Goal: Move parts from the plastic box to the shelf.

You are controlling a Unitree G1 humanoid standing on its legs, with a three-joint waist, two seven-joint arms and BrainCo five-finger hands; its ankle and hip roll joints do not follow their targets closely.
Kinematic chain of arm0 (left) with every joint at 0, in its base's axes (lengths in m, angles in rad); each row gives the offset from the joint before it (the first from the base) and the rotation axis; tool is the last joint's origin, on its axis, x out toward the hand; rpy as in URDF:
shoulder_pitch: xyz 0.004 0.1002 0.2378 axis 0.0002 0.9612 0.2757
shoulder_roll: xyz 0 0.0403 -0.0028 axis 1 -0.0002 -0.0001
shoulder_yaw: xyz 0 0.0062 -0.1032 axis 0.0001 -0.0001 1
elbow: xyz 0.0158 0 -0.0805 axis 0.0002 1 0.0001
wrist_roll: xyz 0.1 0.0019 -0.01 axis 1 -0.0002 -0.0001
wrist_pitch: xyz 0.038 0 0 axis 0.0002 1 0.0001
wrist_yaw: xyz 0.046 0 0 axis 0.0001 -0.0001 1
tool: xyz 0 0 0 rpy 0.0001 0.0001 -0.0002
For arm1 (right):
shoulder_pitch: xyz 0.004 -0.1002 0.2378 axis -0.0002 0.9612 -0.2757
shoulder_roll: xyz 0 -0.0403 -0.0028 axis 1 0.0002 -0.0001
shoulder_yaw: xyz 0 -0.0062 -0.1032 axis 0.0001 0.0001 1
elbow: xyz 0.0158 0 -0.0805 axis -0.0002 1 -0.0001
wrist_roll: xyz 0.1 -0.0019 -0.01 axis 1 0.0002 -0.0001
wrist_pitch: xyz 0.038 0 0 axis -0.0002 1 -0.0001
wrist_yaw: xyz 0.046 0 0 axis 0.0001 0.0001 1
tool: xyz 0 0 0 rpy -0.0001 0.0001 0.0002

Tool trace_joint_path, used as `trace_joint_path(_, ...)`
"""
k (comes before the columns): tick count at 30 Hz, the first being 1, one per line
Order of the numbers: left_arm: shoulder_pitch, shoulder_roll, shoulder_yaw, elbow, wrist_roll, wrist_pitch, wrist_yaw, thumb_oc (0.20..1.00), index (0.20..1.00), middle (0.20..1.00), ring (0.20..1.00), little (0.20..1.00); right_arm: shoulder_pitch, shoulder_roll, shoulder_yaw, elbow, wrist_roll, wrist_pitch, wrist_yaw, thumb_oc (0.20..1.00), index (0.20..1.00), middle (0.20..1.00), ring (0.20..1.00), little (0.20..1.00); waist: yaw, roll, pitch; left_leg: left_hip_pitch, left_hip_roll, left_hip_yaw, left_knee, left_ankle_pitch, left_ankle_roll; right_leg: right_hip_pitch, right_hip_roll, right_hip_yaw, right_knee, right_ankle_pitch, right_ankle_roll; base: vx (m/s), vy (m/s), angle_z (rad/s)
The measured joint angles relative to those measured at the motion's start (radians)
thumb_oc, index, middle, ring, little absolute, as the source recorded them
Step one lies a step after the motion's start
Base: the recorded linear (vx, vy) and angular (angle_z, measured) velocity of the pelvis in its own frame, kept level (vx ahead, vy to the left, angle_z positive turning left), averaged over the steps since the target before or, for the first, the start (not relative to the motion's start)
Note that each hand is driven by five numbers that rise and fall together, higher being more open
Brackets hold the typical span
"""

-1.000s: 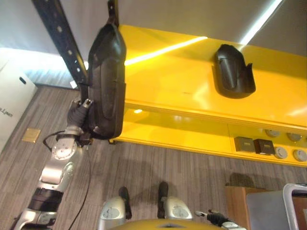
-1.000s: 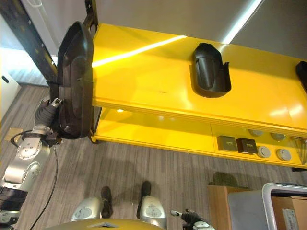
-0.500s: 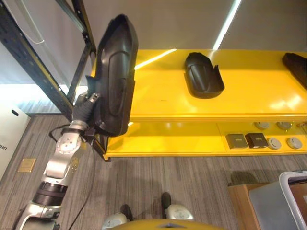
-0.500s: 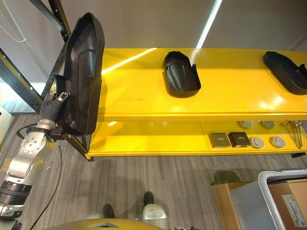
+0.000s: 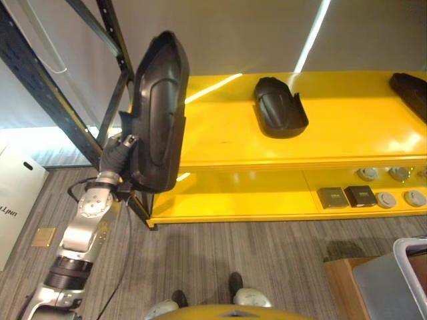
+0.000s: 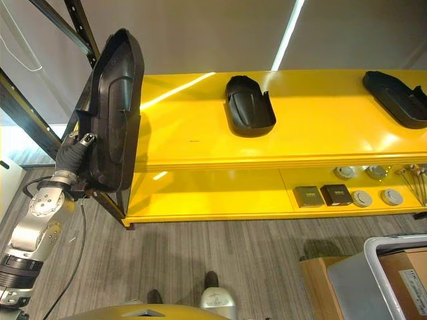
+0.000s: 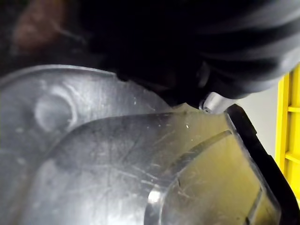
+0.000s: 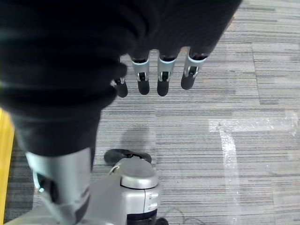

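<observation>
Leftmost, a white carton [image 5: 17,193] stands on the grey striped carpet [image 6: 220,253], beside the dark diagonal braces of the rack frame [image 5: 50,93]. Next, the left hand [image 5: 115,155] is clamped on the lower edge of a large black moulded part [image 5: 157,113]. This part is held upright in the air in front of the left end of the yellow shelf [image 6: 313,133]; its long axis runs near vertical, rounded narrow end up, hollow ribbed side facing the camera. In the left wrist view the part [image 7: 140,168] lies directly against the hand.

Further right, a shorter black part [image 6: 249,107] lies on the top shelf surface, long axis pointing away from the robot. Another black part [image 6: 397,99] lies at the shelf's right end. Small square and round items [image 6: 337,193] sit on the lower level. A grey plastic box [image 6: 373,273] stands at lower right.

The right hand [image 8: 159,77] hangs over the carpet, fingers relaxed and straight, holding nothing.
</observation>
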Motion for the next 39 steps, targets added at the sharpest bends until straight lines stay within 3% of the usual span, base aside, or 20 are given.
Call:
trace_joint_path(4, -0.052, 0.016, -0.011, 0.114, 0.009, 0.054, 0.072, 0.200, 0.200, 0.200, 0.200, 0.200, 0.005, 0.000, 0.011, 0.001, 0.001, 0.002, 0.001, 1.000, 1.000, 1.000, 1.000, 1.000, -0.029, 0.005, -0.005, 0.010, -0.001, 0.005, -0.008, 0.005, -0.001, 0.002, 0.000, 0.002, -0.002, 0.000, 0.001, 0.09, 0.002, -0.03)
trace_joint_path(7, -0.181, 0.051, -0.023, 0.375, 0.027, 0.121, 0.159, 0.200, 0.200, 0.200, 0.200, 0.200, 0.004, -0.007, 0.029, -0.002, 0.002, 0.004, 0.001, 1.000, 1.000, 1.000, 1.000, 1.000, -0.075, 0.014, -0.012, 0.025, -0.002, 0.021, -0.028, 0.014, -0.002, 0.002, 0.004, 0.016, -0.010, 0.003, 0.006, 0.07, -0.018, -0.13)
trace_joint_path(10, -0.309, 0.088, -0.063, 0.671, 0.034, 0.144, 0.189, 0.200, 0.200, 0.200, 0.200, 0.200, 0.015, -0.022, 0.040, -0.005, 0.002, 0.024, 0.004, 1.000, 1.000, 1.000, 1.000, 1.000, -0.129, 0.019, -0.015, 0.028, 0.002, 0.045, -0.029, 0.013, -0.004, -0.004, 0.010, 0.031, -0.010, 0.005, 0.006, 0.09, -0.046, -0.22)
trace_joint_path(14, -0.431, 0.099, -0.105, 0.858, 0.036, 0.150, 0.210, 0.200, 0.200, 0.200, 0.200, 0.200, 0.024, -0.050, 0.053, -0.002, 0.002, 0.020, 0.018, 1.000, 1.000, 1.000, 1.000, 1.000, -0.158, 0.027, -0.010, -0.013, 0.009, 0.080, -0.019, 0.014, -0.006, -0.066, 0.019, 0.065, 0.005, 0.017, -0.006, -0.06, -0.045, -0.25)
trace_joint_path(18, -0.490, 0.100, -0.143, 0.868, 0.038, 0.149, 0.212, 0.200, 0.200, 0.200, 0.200, 0.200, 0.003, -0.072, 0.079, -0.001, 0.007, 0.001, 0.034, 1.000, 1.000, 1.000, 1.000, 1.000, -0.173, 0.029, 0.013, -0.078, 0.012, 0.086, 0.007, 0.016, -0.004, -0.134, 0.020, 0.081, 0.024, 0.030, -0.013, -0.13, -0.041, -0.10)
trace_joint_path(20, -0.576, 0.100, -0.160, 0.868, 0.040, 0.139, 0.243, 0.200, 0.200, 0.200, 0.200, 0.200, -0.028, -0.085, 0.089, -0.002, 0.021, -0.010, 0.044, 1.000, 1.000, 1.000, 1.000, 1.000, -0.183, 0.026, 0.069, -0.112, 0.014, 0.086, 0.020, 0.019, -0.002, -0.164, 0.019, 0.084, 0.028, 0.033, -0.013, -0.05, -0.066, 0.00)
trace_joint_path(24, -0.650, 0.100, -0.160, 0.878, 0.041, 0.136, 0.259, 0.200, 0.200, 0.200, 0.200, 0.200, -0.051, -0.091, 0.104, -0.004, 0.024, -0.026, 0.048, 1.000, 1.000, 1.000, 1.000, 1.000, -0.194, 0.024, 0.122, -0.128, 0.029, 0.088, 0.032, 0.010, -0.020, -0.173, 0.031, 0.089, 0.024, 0.038, -0.018, -0.01, -0.066, -0.05)
trace_joint_path(39, -0.821, 0.146, -0.193, 1.062, 0.054, 0.157, 0.357, 0.200, 0.200, 0.200, 0.200, 0.200, -0.071, -0.091, 0.118, 0.000, 0.062, -0.056, 0.067, 1.000, 1.000, 1.000, 1.000, 1.000, -0.211, 0.007, 0.160, -0.139, 0.063, 0.110, 0.046, 0.012, -0.039, -0.188, 0.065, 0.102, 0.018, 0.047, -0.045, 0.00, -0.029, -0.05)
